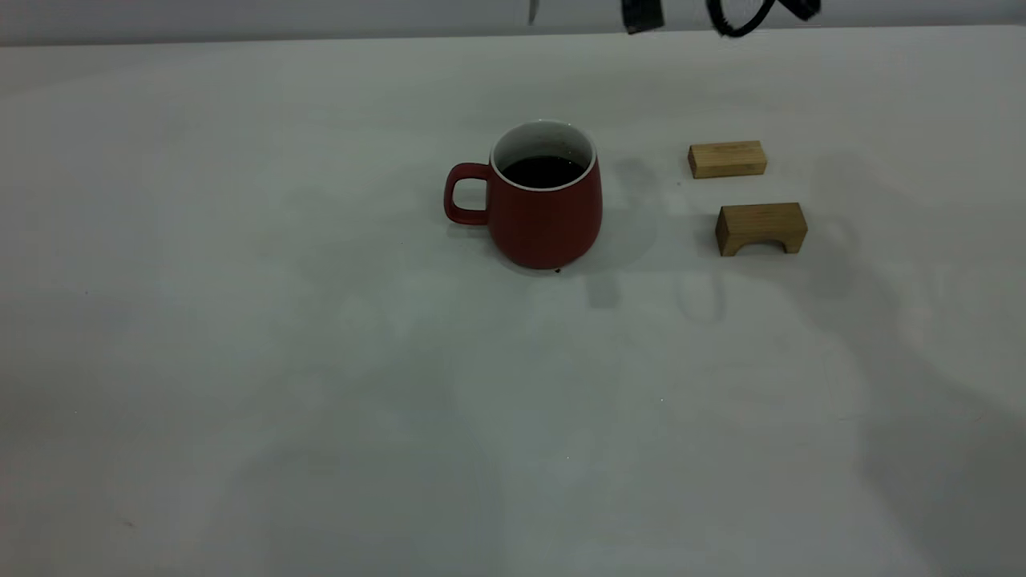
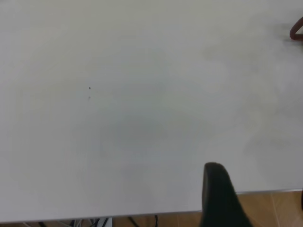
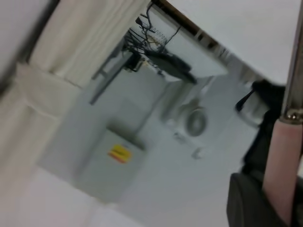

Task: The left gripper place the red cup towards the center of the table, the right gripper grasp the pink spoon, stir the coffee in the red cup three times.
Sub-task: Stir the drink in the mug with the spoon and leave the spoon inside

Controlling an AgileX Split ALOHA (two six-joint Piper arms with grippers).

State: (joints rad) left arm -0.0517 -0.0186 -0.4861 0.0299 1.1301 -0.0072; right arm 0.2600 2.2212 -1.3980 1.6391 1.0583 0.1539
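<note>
The red cup [image 1: 535,210] stands upright mid-table, handle to the left, with dark coffee [image 1: 543,171] inside. In the left wrist view only its handle edge [image 2: 297,30] shows, far from my left gripper [image 2: 258,182]. That gripper is open over the table's [image 2: 142,118] near edge and holds nothing; one dark finger [image 2: 218,194] shows. My right gripper [image 3: 279,194] is raised and shut on the pink spoon [image 3: 281,161], whose metal neck [image 3: 296,66] points away. Only black parts of the right gripper [image 1: 641,14] and the spoon's metal tip reach the exterior view's top edge, high behind the cup.
Two wooden blocks lie right of the cup: a flat one [image 1: 727,159] and an arch-shaped one [image 1: 761,227]. A black cable loop [image 1: 737,22] hangs at the top edge. The right wrist view faces the room beyond the table.
</note>
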